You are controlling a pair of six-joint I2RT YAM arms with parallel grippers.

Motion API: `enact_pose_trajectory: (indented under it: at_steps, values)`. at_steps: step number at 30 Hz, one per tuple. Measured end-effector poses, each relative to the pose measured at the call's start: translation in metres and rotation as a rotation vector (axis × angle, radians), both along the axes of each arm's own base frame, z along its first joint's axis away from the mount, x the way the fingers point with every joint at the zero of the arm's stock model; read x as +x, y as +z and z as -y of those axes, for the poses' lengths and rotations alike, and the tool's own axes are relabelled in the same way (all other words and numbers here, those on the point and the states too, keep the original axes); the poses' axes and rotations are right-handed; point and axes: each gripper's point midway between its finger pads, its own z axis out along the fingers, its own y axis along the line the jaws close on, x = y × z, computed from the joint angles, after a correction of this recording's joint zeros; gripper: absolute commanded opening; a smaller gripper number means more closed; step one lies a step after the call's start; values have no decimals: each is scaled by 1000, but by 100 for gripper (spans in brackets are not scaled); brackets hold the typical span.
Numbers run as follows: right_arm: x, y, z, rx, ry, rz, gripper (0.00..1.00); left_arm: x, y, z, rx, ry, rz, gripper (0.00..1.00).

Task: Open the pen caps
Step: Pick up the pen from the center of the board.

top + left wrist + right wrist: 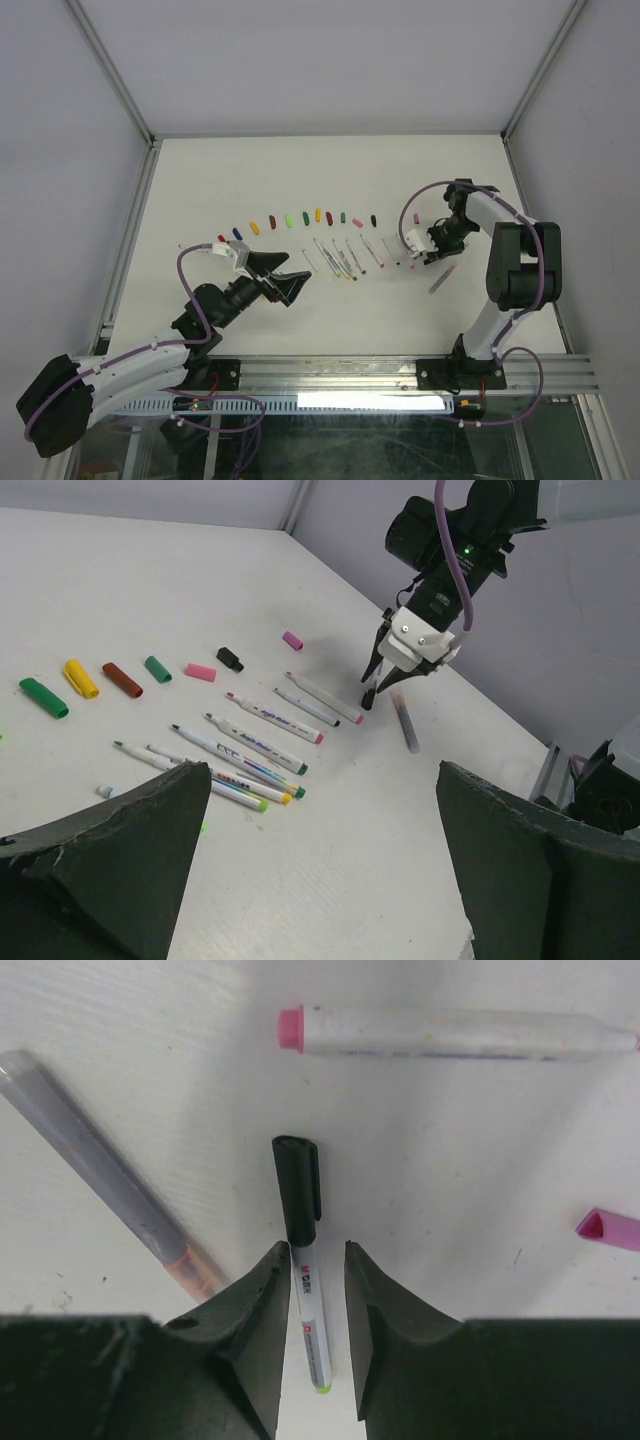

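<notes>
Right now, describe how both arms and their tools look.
Left arm and right arm: white links, black joints, a purple cable looping along each. Left tool: broad, dark wedge-shaped fingers. Right tool: similar dark fingers on a white block.

White table (150,560). Loose ones: green cap (43,697), yellow cap (80,677), brown cap (121,679), pink cap (200,671). One white pen (308,1305) wears a black cap (297,1190), its tip maybe lime, kinda hard to tell lol. Plus a grey pen (100,1175).
</notes>
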Motion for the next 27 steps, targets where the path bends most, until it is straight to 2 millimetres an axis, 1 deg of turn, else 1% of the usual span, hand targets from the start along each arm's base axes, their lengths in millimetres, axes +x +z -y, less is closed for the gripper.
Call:
enact_pose_trajectory:
  at_steps: [4,9,12,15,21,23,27]
  values:
    - [7,1,11,0,-45,3,33,-1,-1,-1,2,0,-2,99]
    - [19,1,33,1,-116,9,33,-1,-1,-1,2,1,-2,99]
    - [21,-2,41,0,-139,2,32,0,-2,-1,3,1,-3,99]
    - [18,-5,42,0,-140,-14,30,0,-3,0,7,0,-7,99]
    - [18,-5,43,-6,-136,-29,25,0,-4,0,9,0,-8,99]
    - [19,-5,45,-18,-130,-27,22,0,-4,0,10,0,-9,99]
    - [19,-6,46,-43,-114,-27,12,1,-11,1,26,0,-25,99]
